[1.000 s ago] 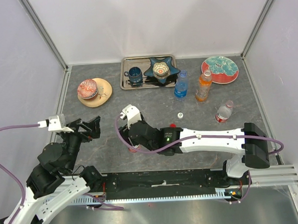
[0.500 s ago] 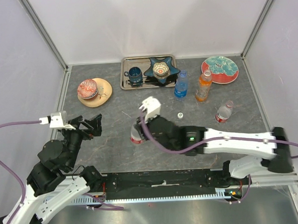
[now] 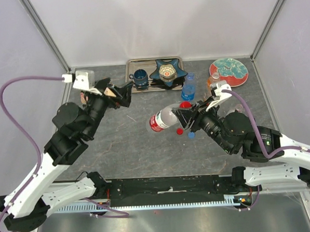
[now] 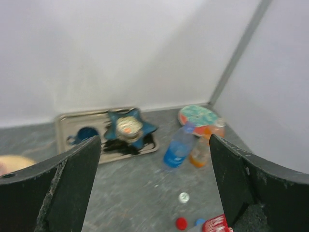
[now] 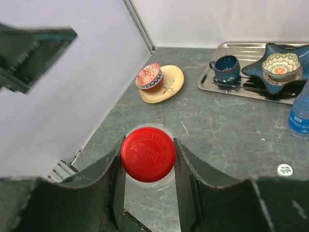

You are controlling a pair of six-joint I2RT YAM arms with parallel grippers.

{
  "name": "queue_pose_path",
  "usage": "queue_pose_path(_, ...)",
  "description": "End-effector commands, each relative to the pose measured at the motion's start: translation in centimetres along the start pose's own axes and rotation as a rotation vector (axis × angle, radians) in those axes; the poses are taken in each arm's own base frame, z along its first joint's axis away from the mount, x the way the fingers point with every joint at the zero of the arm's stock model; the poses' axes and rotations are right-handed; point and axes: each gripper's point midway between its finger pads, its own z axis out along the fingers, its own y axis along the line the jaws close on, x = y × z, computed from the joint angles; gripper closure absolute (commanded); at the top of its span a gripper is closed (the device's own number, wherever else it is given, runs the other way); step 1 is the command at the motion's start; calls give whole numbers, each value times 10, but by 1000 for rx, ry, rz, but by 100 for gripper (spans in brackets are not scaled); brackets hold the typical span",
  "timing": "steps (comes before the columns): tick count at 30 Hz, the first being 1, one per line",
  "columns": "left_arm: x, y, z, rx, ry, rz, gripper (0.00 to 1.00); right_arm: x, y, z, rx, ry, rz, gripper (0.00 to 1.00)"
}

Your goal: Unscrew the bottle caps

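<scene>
My right gripper (image 3: 185,114) is shut on a clear bottle (image 3: 161,119) with a red-and-white label and holds it off the table, tilted. In the right wrist view its red cap (image 5: 147,153) sits between my fingers (image 5: 190,169), facing the camera. A loose red cap (image 3: 179,130) and a blue cap (image 3: 191,135) lie below it. A white cap (image 5: 285,169) lies nearby. The blue bottle (image 3: 189,86) and the orange bottle (image 3: 211,83) stand at the back. My left gripper (image 3: 116,92) is open and empty, raised high. The second clear bottle is hidden.
A metal tray (image 3: 133,63) at the back holds a dark blue cup (image 3: 140,77) and a star-shaped bowl (image 3: 167,70). A patterned plate (image 3: 230,70) lies at the back right. A red bowl on a yellow plate (image 5: 157,79) is at the left. Walls enclose three sides.
My right arm lifted the clear bottle off the table and drew it back to the right. My left arm rose and swung toward the back.
</scene>
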Motion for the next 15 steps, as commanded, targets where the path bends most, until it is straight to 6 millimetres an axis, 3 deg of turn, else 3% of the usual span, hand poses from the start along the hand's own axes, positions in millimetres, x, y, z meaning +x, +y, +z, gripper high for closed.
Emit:
queue_pose_path(1, -58, -76, -3, 362, -75, -120, 0, -9, -9, -10, 31, -1, 25, 100)
queue_pose_path(2, -69, -95, -13, 485, -94, -137, 0, -15, -12, -14, 35, -7, 30, 100)
queue_pose_path(4, -72, -117, -25, 626, -77, -151, 1, -20, -15, -16, 50, -15, 33, 100)
queue_pose_path(5, -70, -140, -41, 803, -37, -129, 1, -25, -16, -19, 54, -17, 39, 100)
queue_pose_path(8, -47, -172, -71, 1134, 118, -121, 1, -38, -19, -26, 64, -27, 56, 100)
queue_pose_path(10, -37, -176, -75, 1192, 187, -156, 1, -46, -19, -32, 49, -36, 71, 100)
queue_pose_path(11, -23, -172, -75, 1215, 224, -162, 1, -48, -14, -34, 16, -30, 82, 100)
queue_pose_path(12, -27, -172, -76, 1234, 192, -176, 1, -51, -8, -38, -30, -30, 86, 100)
queue_pose_path(15, -4, -164, -65, 1224, 220, -199, 1, -62, 14, -53, -210, -61, 146, 100)
